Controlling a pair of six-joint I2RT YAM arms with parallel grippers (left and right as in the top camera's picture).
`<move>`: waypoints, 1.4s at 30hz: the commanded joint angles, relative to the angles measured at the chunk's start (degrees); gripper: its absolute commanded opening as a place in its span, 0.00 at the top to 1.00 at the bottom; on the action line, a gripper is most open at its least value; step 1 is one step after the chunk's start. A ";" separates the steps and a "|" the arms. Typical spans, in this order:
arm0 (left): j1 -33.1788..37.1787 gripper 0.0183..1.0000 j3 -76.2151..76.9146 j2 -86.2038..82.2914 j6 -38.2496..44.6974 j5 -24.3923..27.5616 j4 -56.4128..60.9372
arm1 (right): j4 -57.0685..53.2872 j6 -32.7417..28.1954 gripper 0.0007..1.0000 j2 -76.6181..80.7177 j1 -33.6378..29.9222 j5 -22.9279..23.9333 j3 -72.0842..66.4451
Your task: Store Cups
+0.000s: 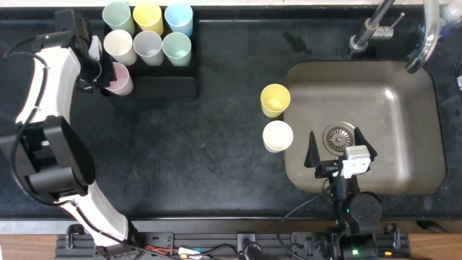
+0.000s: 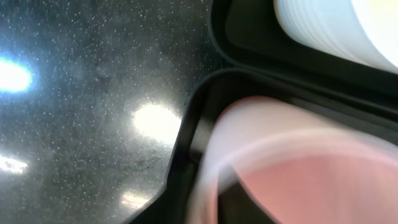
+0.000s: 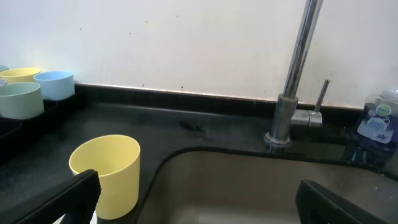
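A pink cup (image 1: 120,79) sits tilted in the front left slot of the black cup tray (image 1: 170,88), with my left gripper (image 1: 98,70) opening at its rim. Up close, the pink cup (image 2: 292,168) sits just inside the tray's edge (image 2: 193,124), and a white cup (image 2: 329,28) stands in the slot beyond. Several cups fill the tray's other slots. A yellow cup (image 1: 275,100) and a cream cup (image 1: 277,136) stand on the counter at the sink's left rim. My right gripper (image 1: 338,146) stands open over the sink, near the yellow cup (image 3: 106,174).
The steel sink (image 1: 404,94) takes up the right side, with a faucet (image 1: 375,29) behind it and a soap bottle (image 3: 376,124) at the back right. The dark speckled counter (image 1: 216,144) lies between the tray and the sink.
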 commanded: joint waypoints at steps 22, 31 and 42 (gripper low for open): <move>-7.06 0.29 0.07 -23.10 -23.56 0.44 -7.78 | 0.33 -0.20 0.00 -0.42 -0.04 0.07 -0.76; -28.98 0.24 0.39 -20.39 -31.19 0.44 1.60 | 0.33 -0.20 0.00 -0.42 -0.04 0.07 -0.76; -46.16 0.20 4.09 -8.55 -37.09 4.31 3.32 | 0.31 -0.20 0.00 -0.42 -0.04 0.07 -0.76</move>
